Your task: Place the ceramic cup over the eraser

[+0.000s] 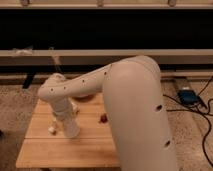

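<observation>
The gripper (67,119) was positioned low over the wooden table (60,152), at roughly 9 o'clock from the table's centre; its state (released or clenched) could not be told. A whitish cylindrical form at the gripper's lower end was taken to be the ceramic cup (72,130), held vertically on or just above the boards; contact could not be confirmed. The eraser was not seen; it was judged to be hidden behind the arm (135,105). A small whitish piece (51,130) lay at 9 o'clock from the cup; a reddish-brown item (103,118) lay at 3 o'clock; an orange bowl (85,98) sat at 1 o'clock, partly covered. The grasping step was judged to be near completion.
</observation>
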`<action>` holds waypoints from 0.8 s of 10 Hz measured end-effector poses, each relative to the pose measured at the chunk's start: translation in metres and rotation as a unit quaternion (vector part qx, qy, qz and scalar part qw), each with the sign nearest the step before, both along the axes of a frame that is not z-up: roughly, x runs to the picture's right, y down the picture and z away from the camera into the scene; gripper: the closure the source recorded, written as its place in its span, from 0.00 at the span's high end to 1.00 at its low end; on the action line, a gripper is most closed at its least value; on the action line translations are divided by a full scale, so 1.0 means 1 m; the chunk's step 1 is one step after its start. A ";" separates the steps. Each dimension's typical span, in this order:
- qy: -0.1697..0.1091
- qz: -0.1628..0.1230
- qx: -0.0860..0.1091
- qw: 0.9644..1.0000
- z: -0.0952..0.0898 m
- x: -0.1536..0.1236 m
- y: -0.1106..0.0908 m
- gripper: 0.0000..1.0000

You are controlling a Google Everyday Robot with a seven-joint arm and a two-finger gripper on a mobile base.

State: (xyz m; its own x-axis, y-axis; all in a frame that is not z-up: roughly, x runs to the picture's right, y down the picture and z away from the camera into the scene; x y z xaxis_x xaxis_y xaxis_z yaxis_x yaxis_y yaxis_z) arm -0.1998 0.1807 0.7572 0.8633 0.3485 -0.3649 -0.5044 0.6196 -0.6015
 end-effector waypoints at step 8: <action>-0.007 0.053 0.038 0.998 -0.114 0.091 -0.060 0.00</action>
